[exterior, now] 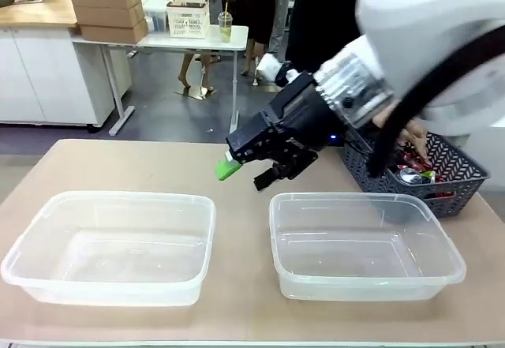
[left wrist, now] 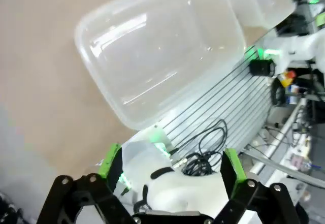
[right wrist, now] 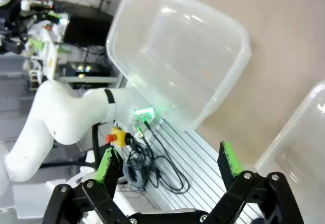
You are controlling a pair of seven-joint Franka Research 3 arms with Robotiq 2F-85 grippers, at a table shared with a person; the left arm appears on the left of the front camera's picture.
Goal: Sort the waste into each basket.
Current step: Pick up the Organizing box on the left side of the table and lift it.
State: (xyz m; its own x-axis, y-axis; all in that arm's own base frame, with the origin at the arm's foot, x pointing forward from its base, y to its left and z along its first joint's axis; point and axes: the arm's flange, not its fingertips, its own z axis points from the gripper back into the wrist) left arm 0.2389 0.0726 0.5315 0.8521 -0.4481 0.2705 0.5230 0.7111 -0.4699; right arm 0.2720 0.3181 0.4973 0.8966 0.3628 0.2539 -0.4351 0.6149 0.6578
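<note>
Two clear plastic baskets stand side by side on the table, the left basket and the right basket, both with nothing inside. My right gripper hovers open above the gap behind them, holding nothing. Crushed red and silver cans lie in a dark lattice basket at the far right, where a person's hand reaches in. In the right wrist view, my open right gripper looks down on one clear basket and the other's corner. My left gripper is open off to the left of the clear baskets.
The tan table has free room in front of and between the clear baskets. The table's near edge and the ribbed robot base with cables lie below my left gripper. The white left arm shows in the right wrist view.
</note>
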